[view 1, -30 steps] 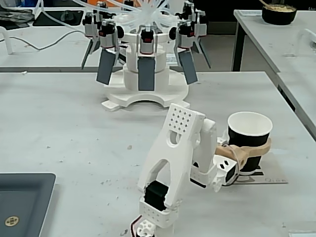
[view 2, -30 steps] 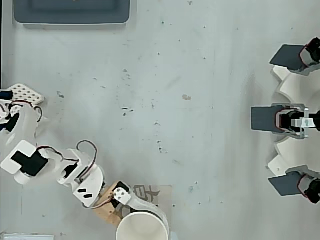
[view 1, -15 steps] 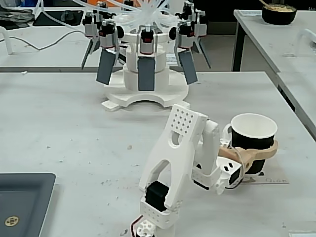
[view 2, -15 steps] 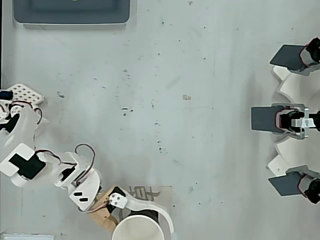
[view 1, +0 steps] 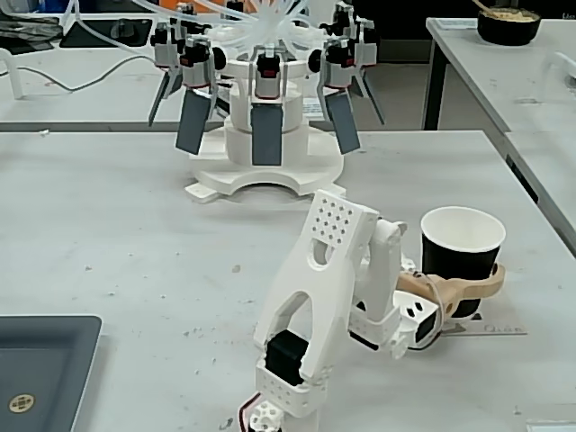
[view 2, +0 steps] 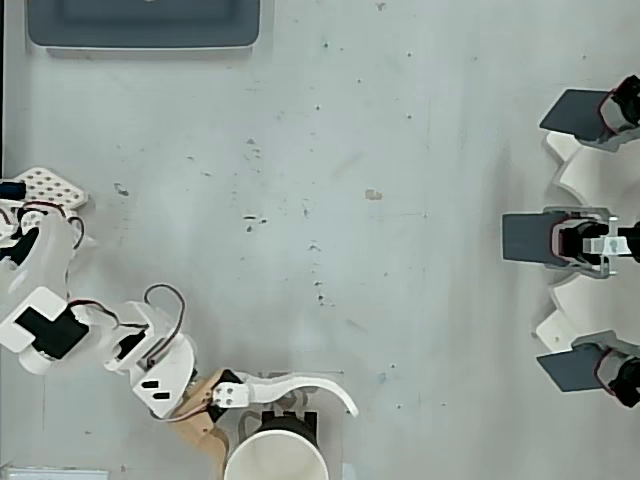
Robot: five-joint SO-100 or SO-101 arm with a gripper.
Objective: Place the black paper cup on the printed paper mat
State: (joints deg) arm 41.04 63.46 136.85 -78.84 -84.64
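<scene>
The black paper cup (view 1: 462, 255) stands upright at the right of the fixed view, white inside. In the overhead view the black paper cup (view 2: 277, 458) is cut by the bottom edge. Under it lies the printed paper mat (view 1: 499, 329), of which only a strip with small text shows; dark print of the printed paper mat (view 2: 335, 440) shows beside the cup. My gripper (view 1: 486, 270) reaches in from the left. Its tan finger (view 1: 454, 288) crosses the cup's front and its white finger (view 2: 300, 384) curves along the far side. The gripper (view 2: 300, 440) is opening, with the cup between its jaws.
A dark grey tray (view 1: 36, 360) lies at the table's near left, and the same tray (view 2: 145, 25) is at the overhead view's top left. A white stand with dark paddles (view 1: 261, 135) occupies the back. A black bowl (view 1: 508, 22) sits on another table.
</scene>
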